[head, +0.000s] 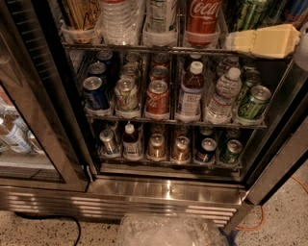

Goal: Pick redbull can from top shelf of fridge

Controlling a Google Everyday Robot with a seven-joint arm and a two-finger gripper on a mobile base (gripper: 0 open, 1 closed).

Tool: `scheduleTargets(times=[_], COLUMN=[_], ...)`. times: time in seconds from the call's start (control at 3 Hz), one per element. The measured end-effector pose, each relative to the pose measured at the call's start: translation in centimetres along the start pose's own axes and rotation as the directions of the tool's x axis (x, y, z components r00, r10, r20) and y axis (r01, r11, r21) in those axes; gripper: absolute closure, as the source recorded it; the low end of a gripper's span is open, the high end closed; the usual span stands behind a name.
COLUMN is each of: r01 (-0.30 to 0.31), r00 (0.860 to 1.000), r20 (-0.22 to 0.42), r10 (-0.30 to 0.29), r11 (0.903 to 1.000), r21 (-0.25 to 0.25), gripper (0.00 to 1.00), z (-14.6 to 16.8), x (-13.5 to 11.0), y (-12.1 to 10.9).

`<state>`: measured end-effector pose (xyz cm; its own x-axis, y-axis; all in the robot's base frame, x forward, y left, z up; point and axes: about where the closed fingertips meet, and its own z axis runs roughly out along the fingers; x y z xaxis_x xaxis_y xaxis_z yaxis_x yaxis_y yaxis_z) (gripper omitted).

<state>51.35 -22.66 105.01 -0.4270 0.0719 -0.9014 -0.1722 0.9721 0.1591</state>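
Note:
The fridge (168,190) stands open, with its black frame and ribbed steel base. The top shelf (144,48) runs along the top of the view and holds a red Coca-Cola can (202,17), a water bottle (118,19) and a green-and-black can (250,12). A silver-blue can that may be the redbull can (291,9) shows only in part at the top right corner, cut off by the edge. My cream-coloured gripper (262,42) reaches in from the right at the level of the top shelf's front rail, just below that can.
The middle rack holds a dark-blue soda can (95,91), several other cans and two bottles (190,91). The bottom rack (168,161) holds short cans. The glass door (29,120) stands at the left. A clear plastic bag (168,230) and an orange cable (269,221) lie on the floor.

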Motion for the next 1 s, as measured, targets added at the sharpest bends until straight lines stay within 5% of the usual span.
scheduleTargets(times=[0.67,1.0], r01=[-0.005,-0.021], r00=[0.998,0.996], r20=[0.06,0.092], r10=[0.001,0.012], r11=[0.998,0.9951], r21=[0.063,0.096], gripper=[0.0,0.16], z=[-0.2,-0.9], x=[-0.7,-0.9], y=[-0.7,-1.4])
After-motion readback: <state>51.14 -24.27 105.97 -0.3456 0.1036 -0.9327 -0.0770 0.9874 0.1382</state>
